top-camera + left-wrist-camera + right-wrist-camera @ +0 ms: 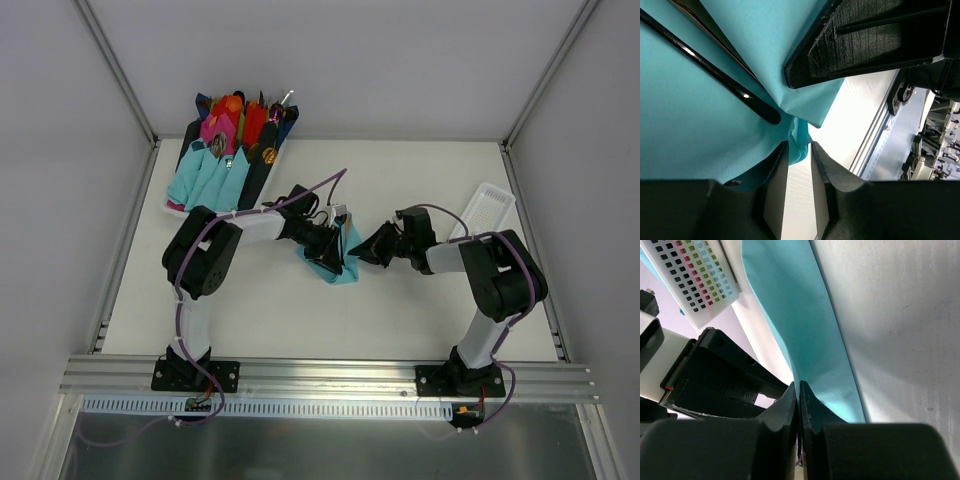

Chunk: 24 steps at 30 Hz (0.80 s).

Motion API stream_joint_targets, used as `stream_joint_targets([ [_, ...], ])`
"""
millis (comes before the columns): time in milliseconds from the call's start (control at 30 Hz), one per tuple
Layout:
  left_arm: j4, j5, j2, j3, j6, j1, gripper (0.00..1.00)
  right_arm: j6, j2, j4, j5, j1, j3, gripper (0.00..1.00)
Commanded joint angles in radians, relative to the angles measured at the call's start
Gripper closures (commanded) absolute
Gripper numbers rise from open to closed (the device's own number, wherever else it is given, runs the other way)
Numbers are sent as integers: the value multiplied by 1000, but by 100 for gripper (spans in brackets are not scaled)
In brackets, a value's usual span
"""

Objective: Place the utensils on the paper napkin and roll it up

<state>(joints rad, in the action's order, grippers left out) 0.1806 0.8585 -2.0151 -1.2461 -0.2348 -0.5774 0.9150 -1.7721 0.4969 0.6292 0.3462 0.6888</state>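
Observation:
The teal paper napkin [340, 268] lies crumpled between my two grippers at the middle of the table. In the left wrist view it [690, 125] fills the upper left, with a slim dark utensil handle [715, 72] lying across it and a brownish one [700, 17] beside that. My left gripper [799, 146] has its jaws a little apart, a fold of the napkin hanging at the tips. My right gripper [799, 385] is shut on the napkin's edge [805, 315]. From above, the left gripper [328, 245] and the right gripper [363, 250] nearly meet over the napkin.
A white tray [175, 207] at the back left holds several rolled napkins in teal, pink, red and navy with cutlery. An empty perforated white tray [485, 210] lies at the right. Metal rails [330, 375] border the table's near edge.

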Motion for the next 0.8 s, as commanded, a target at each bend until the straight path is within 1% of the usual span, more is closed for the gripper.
stream_joint_targets([
  [0,-17,4,21,-12,23,-10,76,-11,2,17,17,-7,-6,94],
  [33,-18,1,16,-12,22,-10,81,-11,2,17,17,-7,-5,94],
  [100,-18,-10,13,-16,22,-10,87,-11,2,17,17,-6,-5,94],
  [133,-18,-15,9,-18,23,-10,92,-11,2,17,17,-7,-6,94],
  [267,-18,-29,-7,-42,19,-7,100,-11,2,17,18,-6,-8,94],
  [767,-16,-76,-74,-107,5,-7,100,-4,0,43,30,-4,-32,97],
])
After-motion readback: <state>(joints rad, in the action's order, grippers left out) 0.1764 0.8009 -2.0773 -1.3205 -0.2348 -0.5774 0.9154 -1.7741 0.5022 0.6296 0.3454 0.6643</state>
